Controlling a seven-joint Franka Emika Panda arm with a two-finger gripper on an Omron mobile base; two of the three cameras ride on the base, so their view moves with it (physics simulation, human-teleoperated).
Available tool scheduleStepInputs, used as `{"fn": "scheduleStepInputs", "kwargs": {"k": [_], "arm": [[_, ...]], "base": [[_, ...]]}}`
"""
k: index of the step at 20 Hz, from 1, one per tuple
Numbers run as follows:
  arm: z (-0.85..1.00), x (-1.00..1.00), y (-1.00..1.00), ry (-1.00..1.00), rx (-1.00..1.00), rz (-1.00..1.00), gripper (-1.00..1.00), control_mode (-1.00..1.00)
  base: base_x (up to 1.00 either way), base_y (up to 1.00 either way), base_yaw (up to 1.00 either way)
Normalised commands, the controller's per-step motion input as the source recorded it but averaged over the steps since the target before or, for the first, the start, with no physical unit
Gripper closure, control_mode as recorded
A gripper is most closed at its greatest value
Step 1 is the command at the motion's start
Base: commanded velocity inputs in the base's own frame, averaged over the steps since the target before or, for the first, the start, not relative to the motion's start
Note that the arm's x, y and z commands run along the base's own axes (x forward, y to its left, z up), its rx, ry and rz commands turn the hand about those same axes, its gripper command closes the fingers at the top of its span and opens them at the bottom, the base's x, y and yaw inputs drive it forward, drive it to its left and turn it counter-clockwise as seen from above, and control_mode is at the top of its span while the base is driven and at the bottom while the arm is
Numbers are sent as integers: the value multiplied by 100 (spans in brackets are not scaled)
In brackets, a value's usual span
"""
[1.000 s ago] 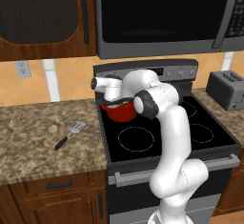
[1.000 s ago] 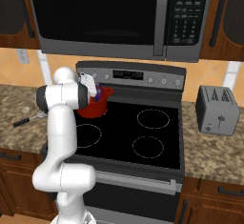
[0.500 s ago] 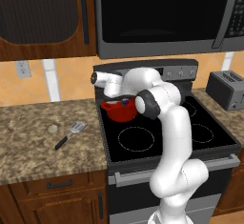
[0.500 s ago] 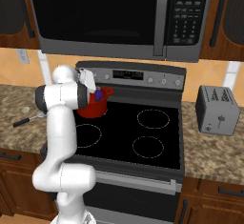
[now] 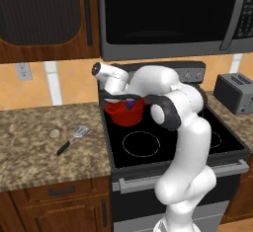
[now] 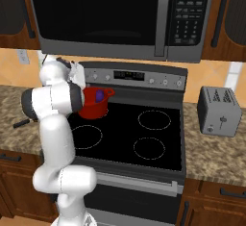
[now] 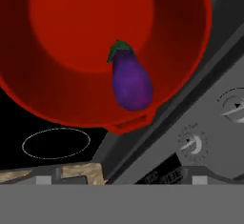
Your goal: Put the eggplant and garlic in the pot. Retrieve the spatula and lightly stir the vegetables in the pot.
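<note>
The small glossy purple eggplant (image 7: 130, 79) lies inside the squat red pot (image 7: 57, 101) on the stove's rear burner, dropped clear, so my gripper (image 5: 129, 97) hovers wide open, empty

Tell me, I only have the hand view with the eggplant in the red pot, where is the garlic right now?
Observer: The garlic lies on the granite counter left of the stove, apart from the pot.
Operator: And the spatula?
Observer: The spatula lies on that counter just right of the garlic, head toward the wall, handle toward the counter's front edge.
Operator: Which burner is the pot on?
Observer: The stove's rear left one; the front left ring is bare.
Operator: What else is near the stove?
Observer: A grey toaster stands on the counter to its right.
</note>
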Motion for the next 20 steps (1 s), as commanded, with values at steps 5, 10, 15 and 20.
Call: {"fn": "scheduleStepInputs", "kwargs": {"k": [5, 10, 15, 20], "arm": [[21, -100, 63, -1, 20, 18, -100, -100], [-11, -81, 66, 0, 18, 12, -100, -100], [-2, -13, 19, 0, 11, 0, -100, -100], [-11, -20, -8, 2, 19, 0, -100, -100]], "base": [[0, 0, 0], [0, 0, 0], [0, 0, 0], [0, 0, 0]]}}
